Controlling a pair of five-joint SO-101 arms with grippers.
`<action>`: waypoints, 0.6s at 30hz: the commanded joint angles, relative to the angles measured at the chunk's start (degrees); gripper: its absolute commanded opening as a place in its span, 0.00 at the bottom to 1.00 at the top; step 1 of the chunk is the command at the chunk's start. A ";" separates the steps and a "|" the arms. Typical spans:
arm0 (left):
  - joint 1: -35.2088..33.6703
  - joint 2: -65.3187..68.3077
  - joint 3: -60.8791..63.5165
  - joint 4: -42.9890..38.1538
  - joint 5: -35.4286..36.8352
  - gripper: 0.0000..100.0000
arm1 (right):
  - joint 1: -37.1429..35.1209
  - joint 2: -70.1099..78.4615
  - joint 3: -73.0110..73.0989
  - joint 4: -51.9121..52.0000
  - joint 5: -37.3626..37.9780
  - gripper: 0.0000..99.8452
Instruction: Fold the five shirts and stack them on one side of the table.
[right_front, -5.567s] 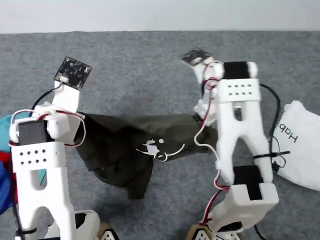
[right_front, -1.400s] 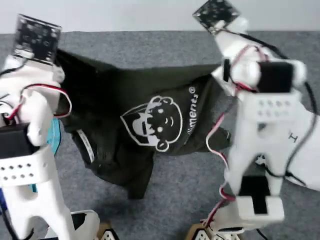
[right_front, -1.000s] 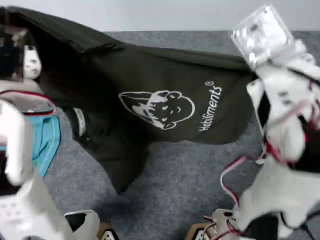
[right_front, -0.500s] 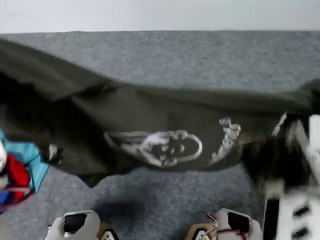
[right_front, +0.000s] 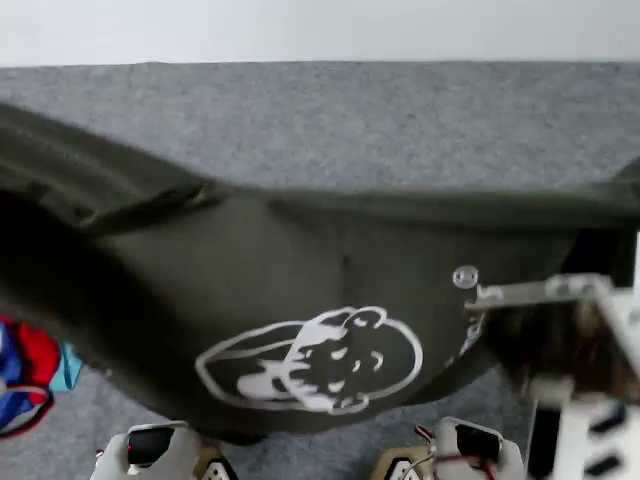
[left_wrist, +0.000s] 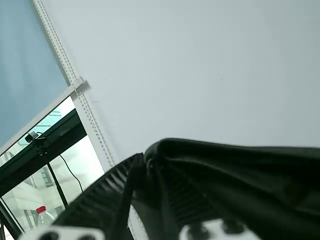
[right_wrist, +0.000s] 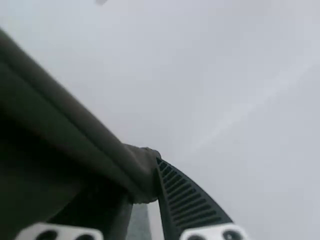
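Dark shirt (right_front: 330, 290) stretched between grippers, body hanging below them, high over table (right_front: 350, 120). Probably held so to let cloth drop flat before folding. Left gripper (left_wrist: 146, 162) clenched on one top-edge end. Right gripper (right_wrist: 149, 180) clenched on other end.

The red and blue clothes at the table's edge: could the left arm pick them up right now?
Probably not. The left tool is shut on the dark green shirt, which is held up and stretched wide. It would have to let go of that first before it could go for the red and blue clothes.
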 joint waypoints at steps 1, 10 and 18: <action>0.18 0.70 1.10 -1.67 -0.53 0.00 | 0.75 3.38 -0.70 -1.89 -2.90 0.01; 0.26 0.62 5.67 -1.49 -0.53 0.00 | -6.90 6.20 -0.44 1.89 -4.40 0.01; 0.00 0.18 5.23 -1.58 -0.62 0.00 | -7.08 3.91 -1.76 6.81 -4.48 0.01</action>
